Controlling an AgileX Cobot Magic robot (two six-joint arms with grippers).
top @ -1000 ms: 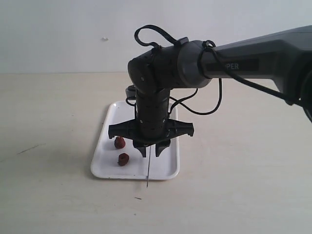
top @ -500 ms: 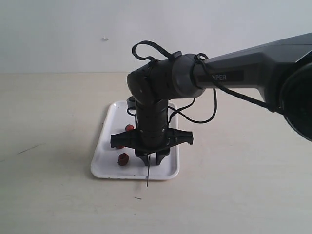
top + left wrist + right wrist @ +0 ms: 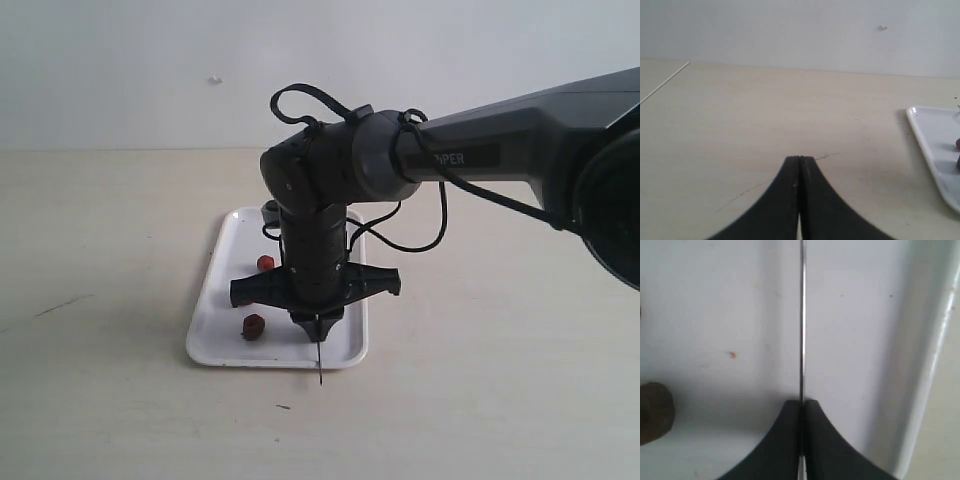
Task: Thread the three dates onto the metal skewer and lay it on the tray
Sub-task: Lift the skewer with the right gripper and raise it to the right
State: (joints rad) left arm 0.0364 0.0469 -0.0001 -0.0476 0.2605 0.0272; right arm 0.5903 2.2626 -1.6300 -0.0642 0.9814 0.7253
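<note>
Metal skewer point(image 3: 802, 315) clamped in my right pincer point(image 3: 801, 405), jaws nearly touching. I plan to lift straight up, rod level, grip firm; one date point(image 3: 655, 412) lies just beside the pincer.

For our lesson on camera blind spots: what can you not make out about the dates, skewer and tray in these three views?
- Dates: the exterior view shows only the near date and far date; the right end effector may hide a third.
- The metal skewer: there the arm covers all but its tip; the right wrist view's edge cuts it off.
- The tray: the left wrist view's edge crops it.
</note>
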